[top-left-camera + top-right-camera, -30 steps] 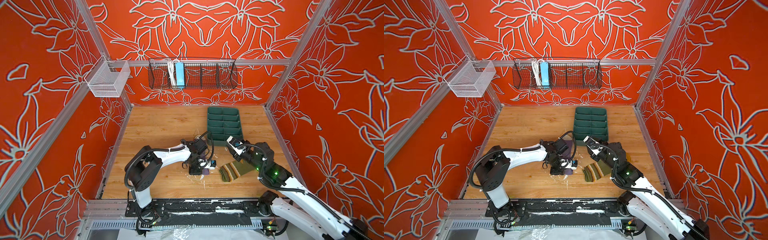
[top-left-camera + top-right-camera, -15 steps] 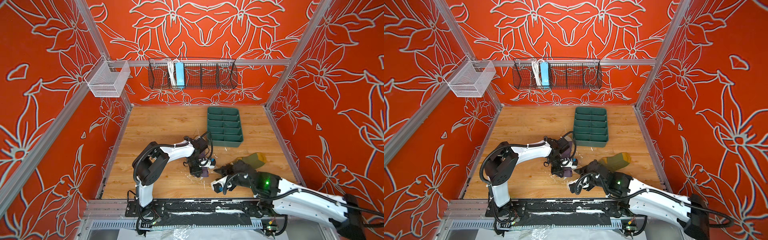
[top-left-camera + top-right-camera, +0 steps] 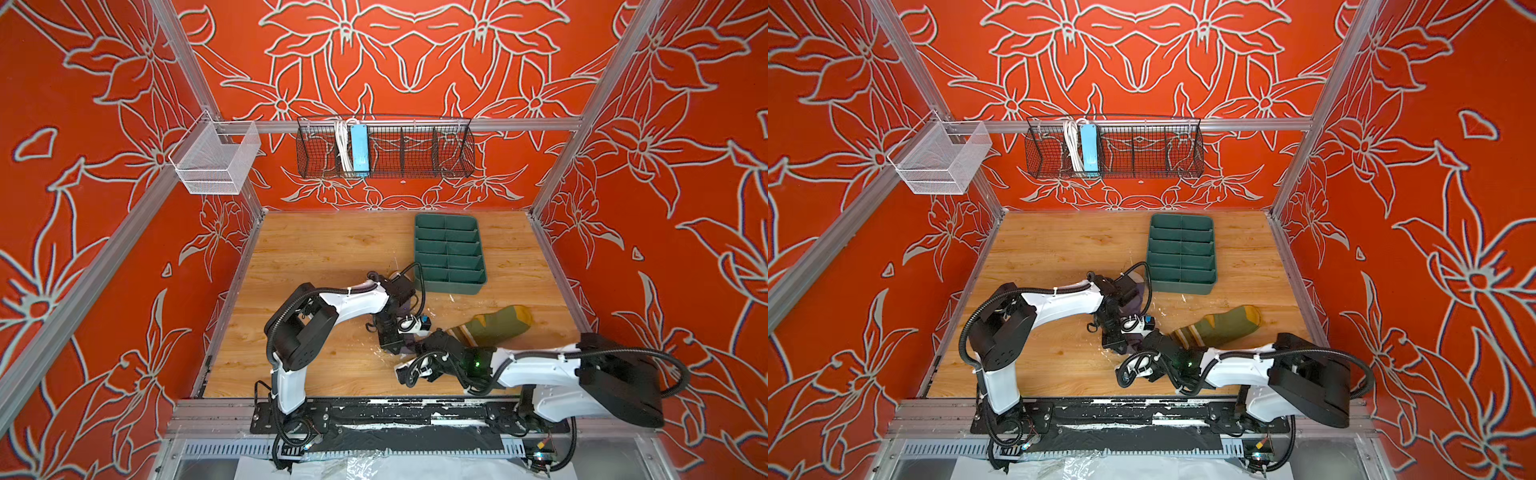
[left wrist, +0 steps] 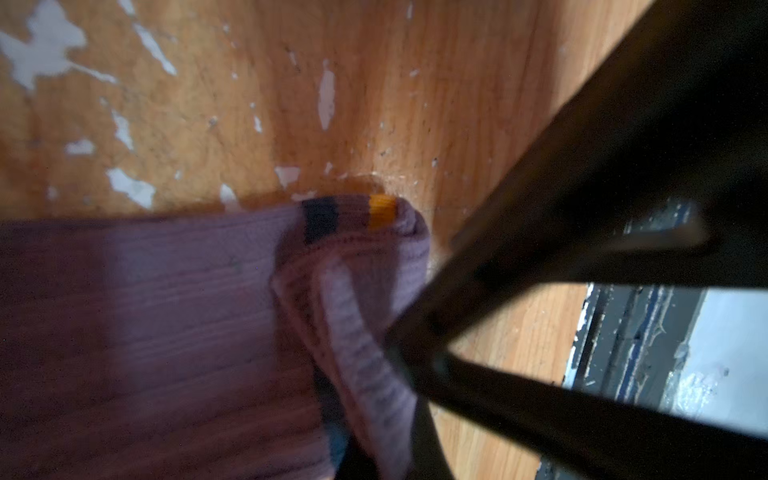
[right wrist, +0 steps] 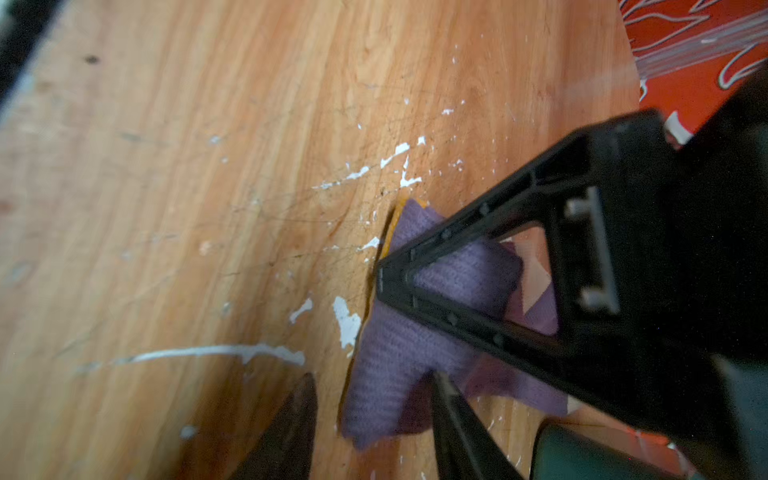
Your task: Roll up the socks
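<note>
Left gripper [image 5: 384, 280] is pinched tight on a turned-over fold at the cuff end of the purple sock [image 4: 166, 311], low against the wooden table [image 4: 374, 104]. Right gripper [image 5: 374, 376] stands partly open, its tips straddling that same cuff edge and clamping nothing that I can see. To roll well, I judge I should close it beside the left one, then turn both together, keeping the fold snug and even. Olive sock [image 3: 498, 326] lies flat to the right, clear of both.
</note>
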Controlling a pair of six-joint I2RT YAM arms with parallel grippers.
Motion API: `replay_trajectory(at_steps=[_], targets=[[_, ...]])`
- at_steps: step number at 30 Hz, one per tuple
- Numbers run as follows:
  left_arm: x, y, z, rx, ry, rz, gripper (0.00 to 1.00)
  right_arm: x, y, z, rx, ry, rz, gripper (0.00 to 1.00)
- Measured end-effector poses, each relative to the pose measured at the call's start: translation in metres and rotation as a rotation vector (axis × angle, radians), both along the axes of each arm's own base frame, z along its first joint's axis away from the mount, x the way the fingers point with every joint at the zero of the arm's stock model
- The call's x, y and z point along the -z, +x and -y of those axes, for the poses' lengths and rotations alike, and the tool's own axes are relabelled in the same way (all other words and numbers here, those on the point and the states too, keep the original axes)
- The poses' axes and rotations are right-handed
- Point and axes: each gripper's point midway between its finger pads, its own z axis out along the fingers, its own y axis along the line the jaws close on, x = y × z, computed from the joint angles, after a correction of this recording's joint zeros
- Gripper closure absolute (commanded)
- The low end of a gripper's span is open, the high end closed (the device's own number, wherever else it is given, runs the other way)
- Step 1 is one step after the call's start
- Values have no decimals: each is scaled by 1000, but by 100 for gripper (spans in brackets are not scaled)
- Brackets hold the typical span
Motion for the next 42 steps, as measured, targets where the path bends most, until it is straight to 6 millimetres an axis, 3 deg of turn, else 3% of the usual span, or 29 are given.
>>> replay_trajectory(at_steps=[3, 9, 11, 13, 17, 20, 26, 30, 33, 38, 42], targets=[[0, 0, 0, 0, 1, -2, 100, 3, 8, -4, 26, 10, 26, 63], [2, 0, -1, 0, 8, -4, 100, 10, 16, -4, 62, 2, 48, 94], [3, 0, -1, 0, 10, -2, 99, 11, 17, -5, 64, 2, 48, 100], [3, 1, -1, 0, 10, 0, 90, 11, 18, -5, 65, -3, 52, 100], [0, 5, -1, -9, 5, 26, 62, 11, 18, -5, 65, -29, 41, 100], [-12, 10, -3, -10, -24, 88, 52, 11, 16, -6, 58, -60, 13, 100], [-67, 30, -18, -61, -175, 339, 46, 10, 11, -2, 67, -111, -79, 100], [-107, 53, -46, -151, -265, 710, 32, 8, 7, 0, 79, -138, -150, 100], [-148, 61, -74, -222, -325, 998, 28, 6, 5, 1, 89, -161, -210, 100], [-231, 51, -107, -274, -419, 1276, 28, 1, 6, 0, 120, -193, -346, 100], [-279, 27, -116, -225, -485, 1355, 28, -3, 7, -1, 139, -211, -468, 100]])
